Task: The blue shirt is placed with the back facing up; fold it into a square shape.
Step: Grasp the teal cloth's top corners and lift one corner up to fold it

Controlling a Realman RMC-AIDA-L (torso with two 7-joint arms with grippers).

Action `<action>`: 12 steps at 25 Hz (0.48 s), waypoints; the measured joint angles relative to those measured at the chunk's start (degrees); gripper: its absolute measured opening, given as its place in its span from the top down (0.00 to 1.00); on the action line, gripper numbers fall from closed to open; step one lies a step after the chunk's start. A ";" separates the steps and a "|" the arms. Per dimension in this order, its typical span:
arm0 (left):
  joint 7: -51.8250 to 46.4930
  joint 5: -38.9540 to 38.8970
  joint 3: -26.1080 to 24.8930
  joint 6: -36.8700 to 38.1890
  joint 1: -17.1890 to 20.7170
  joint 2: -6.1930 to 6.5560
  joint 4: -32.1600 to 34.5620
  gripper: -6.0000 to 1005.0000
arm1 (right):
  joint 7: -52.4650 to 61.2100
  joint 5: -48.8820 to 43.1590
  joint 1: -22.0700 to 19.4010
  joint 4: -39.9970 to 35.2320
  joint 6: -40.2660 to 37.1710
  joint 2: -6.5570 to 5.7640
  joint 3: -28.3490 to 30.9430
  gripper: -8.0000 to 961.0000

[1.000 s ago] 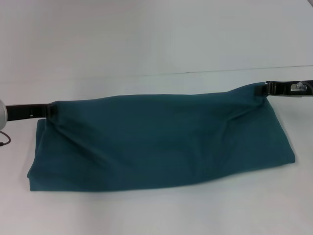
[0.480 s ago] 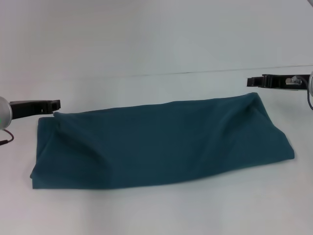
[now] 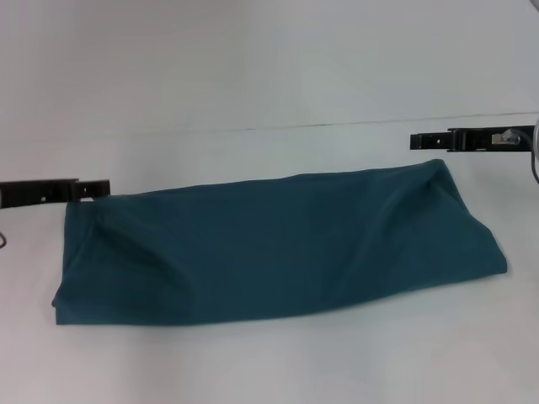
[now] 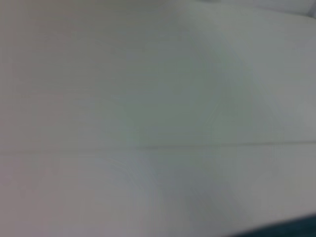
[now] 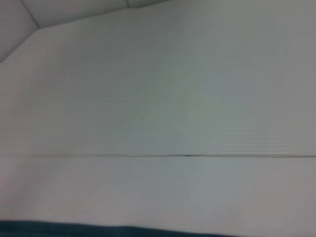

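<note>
The blue shirt (image 3: 278, 244) lies on the white table, folded into a long band that runs left to right, with soft wrinkles near both ends. My left gripper (image 3: 103, 188) hovers just off the band's far left corner, open and holding nothing. At the far right corner my right gripper (image 3: 417, 140) is also open and sits a little above and beyond the cloth. In the left wrist view only a sliver of the shirt (image 4: 296, 231) shows at the frame's edge. A thin strip of the shirt (image 5: 74, 230) shows in the right wrist view. Neither wrist view shows fingers.
The white tabletop (image 3: 269, 362) surrounds the shirt on all sides. A thin dark seam (image 3: 337, 126) crosses the table beyond the shirt. No other objects are in view.
A second ago both grippers held the shirt's far corners raised. They have let go and drawn clear of the cloth, and the far edge has settled flat on the table.
</note>
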 joint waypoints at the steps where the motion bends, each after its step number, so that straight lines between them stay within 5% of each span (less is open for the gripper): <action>1: -0.31 -0.04 -0.41 2.14 0.16 0.38 0.38 0.35 | -0.13 0.00 -0.41 -1.48 -1.81 -0.03 -0.51 0.34; 7: -8.19 0.68 -4.94 20.52 3.22 2.73 4.49 0.14 | -0.55 -0.08 -2.27 -8.77 -9.78 0.47 -2.33 0.11; 12: -11.53 1.53 -5.71 22.73 6.91 2.32 7.43 0.05 | -0.96 -0.52 -2.40 -11.47 -14.72 0.93 -6.03 0.03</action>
